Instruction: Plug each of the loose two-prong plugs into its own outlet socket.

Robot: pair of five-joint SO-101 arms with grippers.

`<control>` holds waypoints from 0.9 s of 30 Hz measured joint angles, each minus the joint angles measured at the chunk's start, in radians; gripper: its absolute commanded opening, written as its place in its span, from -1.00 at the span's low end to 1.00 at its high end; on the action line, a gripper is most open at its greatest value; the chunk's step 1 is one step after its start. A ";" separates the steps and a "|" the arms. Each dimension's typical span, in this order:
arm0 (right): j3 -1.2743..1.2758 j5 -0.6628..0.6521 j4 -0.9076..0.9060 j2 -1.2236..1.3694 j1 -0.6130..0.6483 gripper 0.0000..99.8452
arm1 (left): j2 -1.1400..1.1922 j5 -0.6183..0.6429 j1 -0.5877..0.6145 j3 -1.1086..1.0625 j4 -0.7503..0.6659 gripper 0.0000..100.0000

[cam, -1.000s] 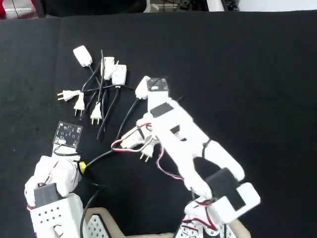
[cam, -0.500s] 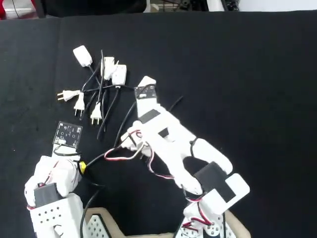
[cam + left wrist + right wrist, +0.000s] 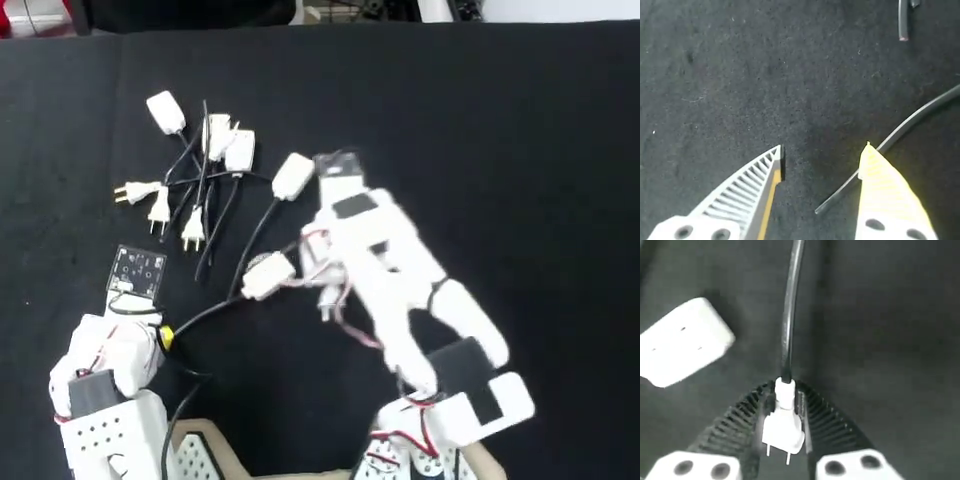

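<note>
You are pinching a two-prong plug [image 3: 783,429] in the right gripper [image 3: 783,390], jaws closed on its body, prongs facing back toward the wrist. A white outlet socket [image 3: 682,340] is lying just beside it on the tabletop [image 3: 890,315]. Your left gripper [image 3: 823,147] is hanging partly open, holding nothing. You are mid-carry, I judge; next you are needing to turn the prongs toward the socket's holes before pushing.

A black table [image 3: 520,120] carries white sockets [image 3: 293,175], two-prong plugs [image 3: 160,210] and tangled black cords [image 3: 203,180].
</note>
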State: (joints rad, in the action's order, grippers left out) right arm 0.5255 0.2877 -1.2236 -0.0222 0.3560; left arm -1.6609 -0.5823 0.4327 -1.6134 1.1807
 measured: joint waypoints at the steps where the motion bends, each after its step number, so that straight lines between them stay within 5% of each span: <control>1: -0.026 -0.035 -0.034 0.000 -0.037 -0.98 | 0.000 0.000 0.000 0.000 0.000 -0.50; 6: -0.183 -0.210 -0.114 0.084 -0.166 -0.98 | 0.000 0.000 -0.005 0.000 0.000 -0.50; 13: -0.298 -0.316 -0.074 0.324 -0.176 -0.93 | 0.000 0.000 -0.005 0.000 0.000 -0.50; 20: -0.327 -0.338 -0.069 0.376 -0.183 -0.63 | 0.000 0.000 -0.021 0.000 0.000 -0.50; 27: -0.327 -0.338 -0.161 0.313 -0.186 -0.62 | 0.000 0.000 -0.029 0.000 0.000 -0.50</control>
State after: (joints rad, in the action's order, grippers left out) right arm 0.1987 -0.0499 -1.3848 0.2908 0.1703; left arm -1.6609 -0.5823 0.4035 -1.6134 1.1807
